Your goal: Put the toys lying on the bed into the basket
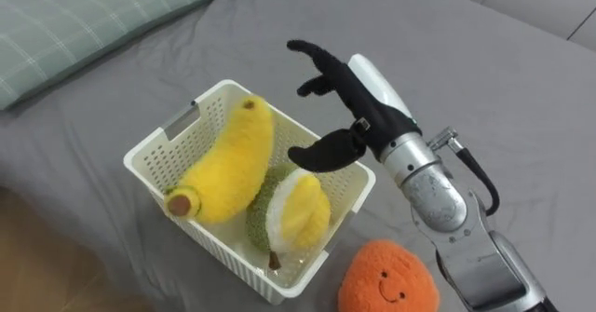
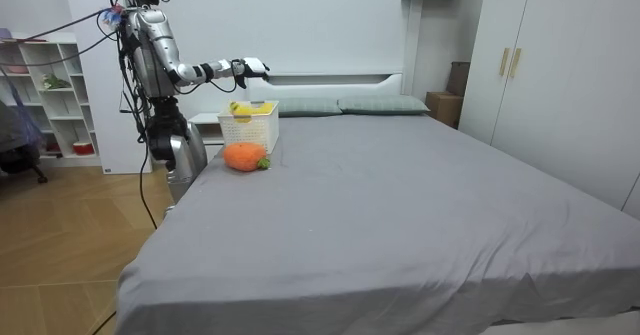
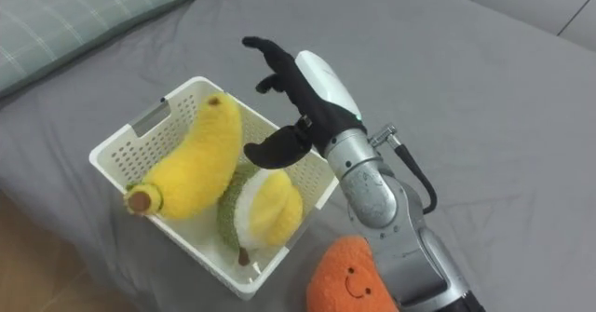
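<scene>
Right hand (image 1: 346, 102) sits at the centre of the frame, a black-fingered hand on a glossy white shell and a brushed metal wrist. Its fingers are spread wide and loosely bent, the thumb pointing down over the basket's far rim, and it holds nothing.

Just below and left of the hand lies a white plastic basket (image 1: 149, 146), rectangular, with walls pierced by a fine lattice of holes and a slot handle at its upper-left end. Inside it a long, curved yellow plush banana (image 1: 228, 163) with a fuzzy nap and a brown stub tip lies across the left half, from the far rim to the near left one. Pressed against it on the right is a rounder plush toy (image 1: 293, 210), a green nubbly shell around pale yellow lobes, perhaps a durian, though the shape is hard to read.

At the lower edge of the frame, outside the basket and just beside its near right corner, lies a round orange plush toy (image 1: 386, 275) with a fleecy surface and a small stitched face.

Everything rests on the bed's smooth grey sheet (image 1: 466, 61), lightly creased. A green checked pillow (image 1: 84, 23) fills the upper left. In the room view the robot stands by the bed's side near its head, at the frame's left.
</scene>
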You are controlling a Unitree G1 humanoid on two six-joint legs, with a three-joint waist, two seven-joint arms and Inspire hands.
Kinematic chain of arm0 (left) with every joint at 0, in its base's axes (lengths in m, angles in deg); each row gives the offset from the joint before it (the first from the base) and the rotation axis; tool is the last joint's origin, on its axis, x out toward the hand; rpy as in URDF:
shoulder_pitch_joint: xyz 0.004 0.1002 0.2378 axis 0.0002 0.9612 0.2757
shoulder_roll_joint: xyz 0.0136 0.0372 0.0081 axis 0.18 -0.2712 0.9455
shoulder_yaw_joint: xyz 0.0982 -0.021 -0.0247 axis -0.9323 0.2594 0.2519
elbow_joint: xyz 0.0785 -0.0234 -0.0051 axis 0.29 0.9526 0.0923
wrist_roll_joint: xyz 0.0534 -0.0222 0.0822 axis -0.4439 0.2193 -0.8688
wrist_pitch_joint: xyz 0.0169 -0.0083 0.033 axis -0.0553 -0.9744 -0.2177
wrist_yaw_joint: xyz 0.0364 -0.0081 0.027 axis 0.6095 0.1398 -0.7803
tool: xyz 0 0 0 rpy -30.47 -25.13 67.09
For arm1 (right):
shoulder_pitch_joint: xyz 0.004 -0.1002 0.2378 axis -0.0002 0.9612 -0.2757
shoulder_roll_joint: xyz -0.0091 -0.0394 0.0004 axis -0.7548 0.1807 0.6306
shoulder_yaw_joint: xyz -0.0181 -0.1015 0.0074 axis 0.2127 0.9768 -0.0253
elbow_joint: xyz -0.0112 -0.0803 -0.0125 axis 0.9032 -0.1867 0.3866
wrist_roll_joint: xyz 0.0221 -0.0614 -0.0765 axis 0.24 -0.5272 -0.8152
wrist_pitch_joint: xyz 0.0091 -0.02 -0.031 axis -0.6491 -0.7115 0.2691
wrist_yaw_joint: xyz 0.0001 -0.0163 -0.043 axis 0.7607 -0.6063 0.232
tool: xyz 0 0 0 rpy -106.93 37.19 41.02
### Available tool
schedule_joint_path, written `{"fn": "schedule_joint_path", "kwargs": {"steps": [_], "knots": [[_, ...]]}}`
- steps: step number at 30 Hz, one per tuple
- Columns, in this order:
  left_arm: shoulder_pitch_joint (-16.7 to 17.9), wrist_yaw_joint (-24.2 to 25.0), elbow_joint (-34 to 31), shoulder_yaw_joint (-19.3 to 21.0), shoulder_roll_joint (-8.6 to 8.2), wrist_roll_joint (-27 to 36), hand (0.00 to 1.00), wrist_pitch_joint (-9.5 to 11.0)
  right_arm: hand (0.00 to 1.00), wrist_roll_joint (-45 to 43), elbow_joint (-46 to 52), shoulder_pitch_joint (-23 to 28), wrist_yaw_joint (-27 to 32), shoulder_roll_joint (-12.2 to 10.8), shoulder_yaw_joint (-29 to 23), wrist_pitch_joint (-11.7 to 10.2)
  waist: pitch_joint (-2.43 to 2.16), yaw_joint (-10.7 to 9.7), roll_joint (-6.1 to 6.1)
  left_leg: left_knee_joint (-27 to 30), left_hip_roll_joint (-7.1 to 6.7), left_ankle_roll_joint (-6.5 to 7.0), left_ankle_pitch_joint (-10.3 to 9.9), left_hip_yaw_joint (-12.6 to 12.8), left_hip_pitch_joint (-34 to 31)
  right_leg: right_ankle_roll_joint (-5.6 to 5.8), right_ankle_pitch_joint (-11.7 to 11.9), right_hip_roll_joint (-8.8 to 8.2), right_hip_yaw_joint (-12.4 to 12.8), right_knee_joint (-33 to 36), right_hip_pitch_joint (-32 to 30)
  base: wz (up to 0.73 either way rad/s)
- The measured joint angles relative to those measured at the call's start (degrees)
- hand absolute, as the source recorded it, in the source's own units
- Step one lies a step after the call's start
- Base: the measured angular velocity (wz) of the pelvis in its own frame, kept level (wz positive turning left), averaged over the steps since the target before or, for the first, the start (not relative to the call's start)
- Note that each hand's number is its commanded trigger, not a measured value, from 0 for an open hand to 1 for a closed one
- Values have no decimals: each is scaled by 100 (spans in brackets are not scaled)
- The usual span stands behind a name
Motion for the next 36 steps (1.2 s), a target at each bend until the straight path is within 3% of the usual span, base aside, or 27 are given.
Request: {"fn": "schedule_joint_path", "kwargs": {"steps": [6, 14, 26, 32, 36], "knots": [[-71, -13, -47, -17, -11, 2, 0, 2, 0, 46, -225, 0, 1, -40, 3, 1, 0, -13, 0, 5, 0, -2, 1, -2, -3, 0, 0, 10, 131, 0, 3, 0], [-121, -36, -39, -35, -12, 4, 0, 7, 0, 70, -321, 0, 75, -46, 2, 0, -16, -28, -28, 8, 0, -2, 2, 0, 0, 0, 0, 10, 124, 0, 24, 0], [-91, 124, -37, -9, -6, -6, 0, 6, 0, 251, -333, 0, 104, -45, -2, -2, 0, -43, -5, 77, -10, -3, -1, -29, -9, 0, 0, 8, 135, 9, 47, 1], [-89, 101, -40, 5, -8, -1, 0, -9, 0, 316, -463, 1, 351, -16, -73, -50, 22, -143, 40, 109, -40, -1, 2, -102, -57, 2, -1, -9, 108, 8, 17, 7], [-107, -40, -41, 7, -9, 8, 0, -10, 0, 426, -649, 3, 447, 7, -131, -51, -5, -236, 94, 107, -55, 16, 11, -101, -61, 5, -3, -22, 119, 6, 14, 0]]}}
